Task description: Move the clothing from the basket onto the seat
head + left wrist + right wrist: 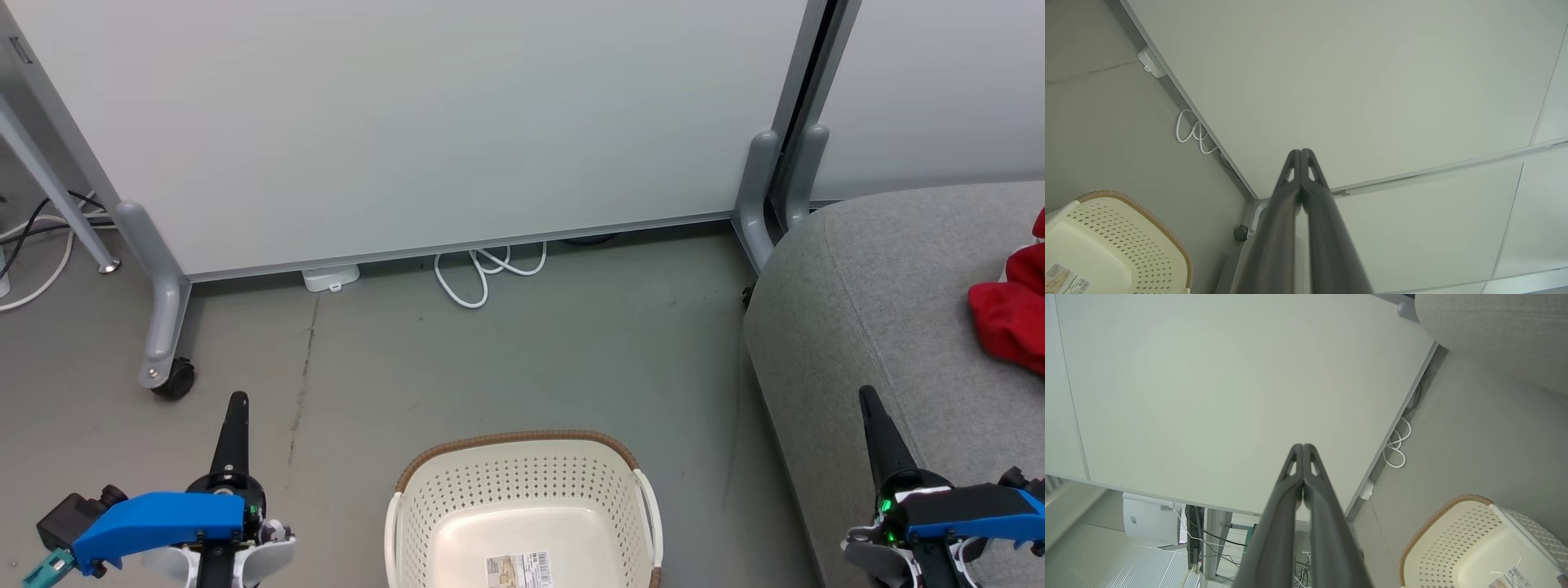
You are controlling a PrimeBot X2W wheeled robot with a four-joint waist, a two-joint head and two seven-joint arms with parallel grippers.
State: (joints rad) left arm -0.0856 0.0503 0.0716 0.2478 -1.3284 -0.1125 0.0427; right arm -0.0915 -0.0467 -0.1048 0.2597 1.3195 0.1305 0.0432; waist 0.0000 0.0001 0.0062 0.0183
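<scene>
- Red clothing (1012, 314): a bunched heap on the seat (882, 294), well to the right of the basket (514, 439) and farther from me. The picture's edge cuts it, so I cannot tell whether it is one garment or two.
- Seat: grey upholstery with a rounded corner, right of the basket, a strip of floor (571, 351) between them.
- Basket: stands on the floor straight before me. Its pale bottom is bare, with a label sticker (518, 568) lying on it.
- My left gripper (237, 400): left of the basket, apart from it, fingers pressed together, grasping nothing.
- My right gripper (865, 394): right of the basket, over the seat's front edge, fingers clenched tip to tip, grasping nothing, apart from the clothing.
- Beyond the basket: a pale partition (424, 122) on grey legs, with a caster (175, 380) to the basket's far left.
- White cable (482, 273) looped on the floor at the partition's foot, beyond the basket.
</scene>
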